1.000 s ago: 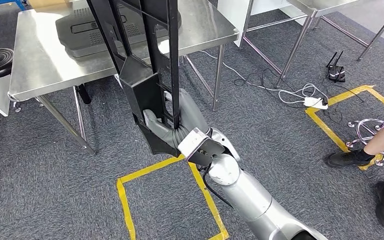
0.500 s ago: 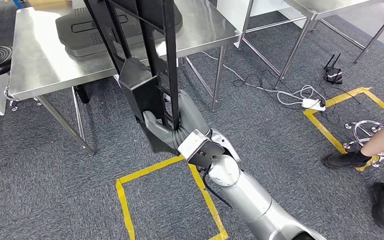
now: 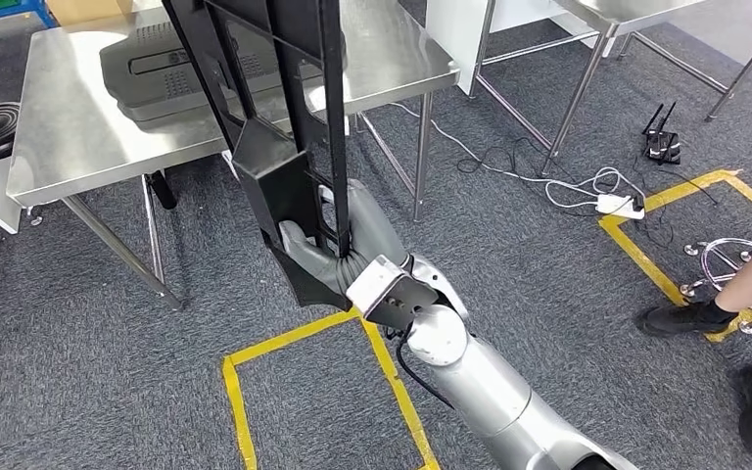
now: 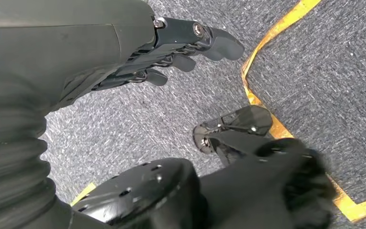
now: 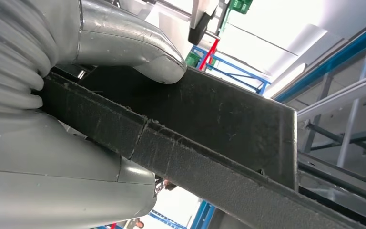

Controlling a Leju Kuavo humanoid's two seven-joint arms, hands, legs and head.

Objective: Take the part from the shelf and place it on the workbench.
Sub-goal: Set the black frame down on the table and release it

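Right hand point(image 3: 325, 253) is clamped on the lower end of the part point(image 3: 284, 127), a long black frame. In the right wrist view the thumb point(image 5: 138, 50) presses one face of the part's edge point(image 5: 195, 143) and the palm backs the other, so the grip looks firm.

Part is off the shelf and in the air. Its long axis runs up and away from the hand, roughly upright and tilted a little to the left in the head view, top end out of frame. The upper length overlaps the steel tabletop point(image 3: 69, 137) in that view; whether it is over the surface or just in front of it I can't tell. The held end hangs over the carpet, near the tabletop's front edge.

A dark grey moulded piece point(image 3: 157, 64) already lies on that tabletop, behind the frame.

Left hand point(image 4: 171, 52) hangs over the carpet by the yellow floor tape point(image 4: 267, 119), fingers loosely apart, holding nothing.

My read: carry phase. Next step needs the axis tipped from upright to flat, clear of the moulded piece.
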